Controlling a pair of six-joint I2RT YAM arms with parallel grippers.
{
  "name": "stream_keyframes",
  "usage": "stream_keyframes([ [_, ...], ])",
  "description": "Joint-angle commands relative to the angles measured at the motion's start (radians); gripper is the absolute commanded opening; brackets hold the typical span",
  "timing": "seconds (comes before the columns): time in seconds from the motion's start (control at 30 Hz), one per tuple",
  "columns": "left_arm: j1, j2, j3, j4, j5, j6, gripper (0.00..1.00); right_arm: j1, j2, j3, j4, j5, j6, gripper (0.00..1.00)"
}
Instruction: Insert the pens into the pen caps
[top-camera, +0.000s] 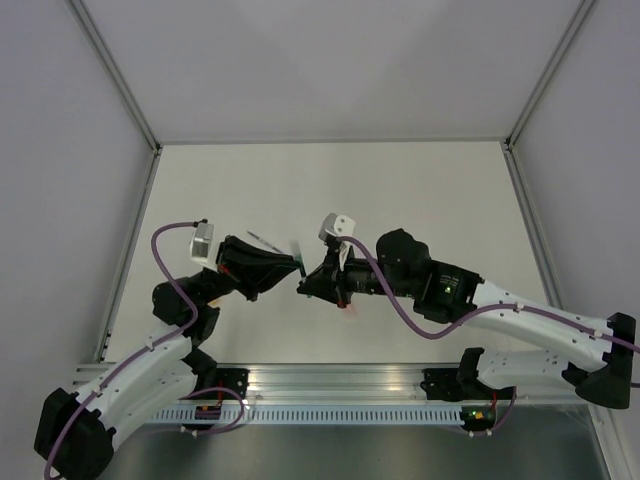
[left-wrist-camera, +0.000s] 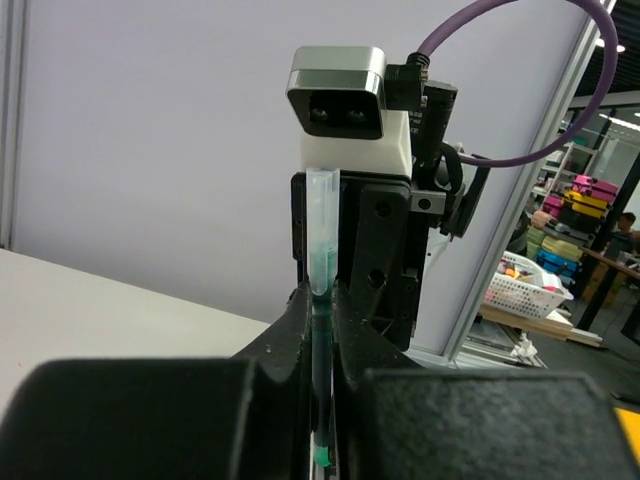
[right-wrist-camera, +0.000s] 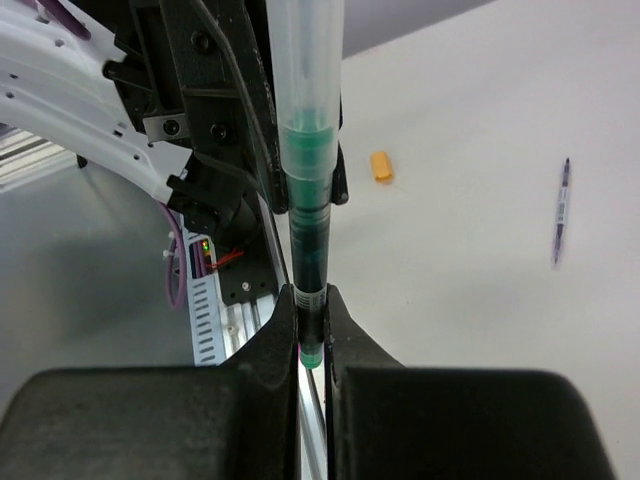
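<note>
My right gripper (right-wrist-camera: 309, 300) is shut on the green end of the dark pen (right-wrist-camera: 307, 240). The pen runs straight out to my left gripper (left-wrist-camera: 322, 300), which is shut on the teal-green cap (left-wrist-camera: 322, 235). The cap's clear sleeve (right-wrist-camera: 305, 60) covers the pen's far tip. In the top view the two grippers, left (top-camera: 297, 269) and right (top-camera: 309, 284), meet nose to nose above the table's near middle. The orange-yellow cap (right-wrist-camera: 381, 165) lies on the table. The pale orange pen cannot be made out.
A thin purple pen (right-wrist-camera: 561, 210) lies loose on the table, also in the top view (top-camera: 265, 240) beyond the left gripper. A small orange bit (top-camera: 348, 312) shows under the left gripper. An aluminium rail (top-camera: 330, 380) runs along the table's near edge.
</note>
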Motion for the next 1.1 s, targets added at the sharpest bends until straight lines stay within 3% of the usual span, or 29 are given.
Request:
stream_keyframes([
  [0.0, -0.025, -0.018, 0.012, -0.261, 0.252, 0.003, 0.17, -0.021, -0.075, 0.03, 0.396, 0.04, -0.007, 0.0],
  [0.07, -0.025, -0.031, 0.044, -0.303, 0.252, 0.009, 0.28, -0.021, -0.084, 0.013, 0.387, 0.031, -0.01, 0.0],
  [0.1, -0.025, -0.045, 0.052, -0.318, 0.249, 0.013, 0.47, -0.021, -0.096, 0.01, 0.372, 0.025, -0.013, 0.0],
  [0.23, -0.025, -0.088, 0.115, -0.425, 0.223, 0.05, 0.68, -0.021, -0.121, -0.021, 0.341, 0.009, -0.006, 0.0],
  [0.5, -0.025, -0.139, 0.274, -0.677, 0.18, 0.151, 0.86, -0.021, -0.153, -0.113, 0.258, -0.024, 0.026, 0.0],
  [0.7, -0.025, -0.139, 0.441, -0.905, 0.087, 0.302, 0.91, -0.021, -0.173, -0.171, 0.195, -0.087, 0.037, 0.0],
  [0.8, -0.024, -0.105, 0.489, -0.938, 0.094, 0.326, 0.96, -0.021, -0.173, -0.2, 0.214, -0.13, 0.052, 0.0],
  [1.07, -0.025, -0.022, 0.471, -0.904, 0.102, 0.328, 0.95, -0.021, -0.127, -0.232, 0.286, -0.199, 0.094, 0.0],
])
